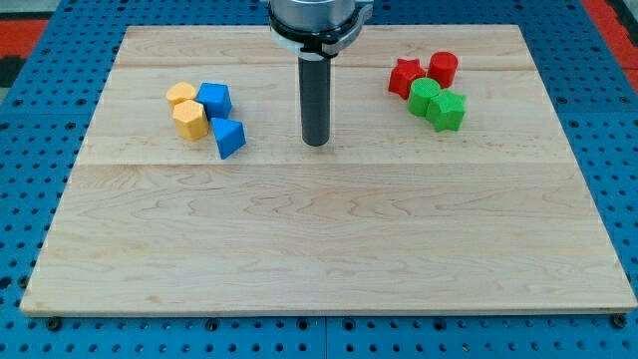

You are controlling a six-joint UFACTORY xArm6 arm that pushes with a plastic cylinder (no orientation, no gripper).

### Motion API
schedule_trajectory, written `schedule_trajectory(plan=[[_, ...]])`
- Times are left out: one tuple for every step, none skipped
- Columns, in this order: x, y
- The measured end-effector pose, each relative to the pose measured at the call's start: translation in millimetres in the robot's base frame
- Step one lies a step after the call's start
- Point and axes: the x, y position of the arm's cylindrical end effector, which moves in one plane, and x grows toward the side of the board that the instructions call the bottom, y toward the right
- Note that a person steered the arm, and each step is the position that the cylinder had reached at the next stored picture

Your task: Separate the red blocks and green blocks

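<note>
The tabletop point(329, 239) is pale, smooth wood. The green blocks point(437, 103) look ridged and matt, like plastic.

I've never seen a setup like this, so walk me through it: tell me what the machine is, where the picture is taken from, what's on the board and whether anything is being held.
There is one picture, from a single camera looking down at a slant on a wooden board. Where the camera is mounted is not on record.

The machine is a robot arm entering from the view's top. It has no hand, only a straight dark rod. My tip rests near the board's middle and can only push things. Nothing is held, and the tip touches no block.

At the view's left lie two yellow blocks and two blue blocks, bunched together. At the view's right sit a red star and a red cylinder, with two green blocks pressed against them just below. The job is to push red and green apart.
</note>
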Motion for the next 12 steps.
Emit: schedule_trajectory(plan=[[0.0,-3.0],[0.0,-3.0],[-2.8,-2.1],[-14.7,26.9],[-30.9,59.2],[-16.3,88.9],[-13.6,94.0],[-13.9,112.2],[-14.1,119.3],[-16.3,124.8],[-29.9,162.1],[-43.7,208.5]])
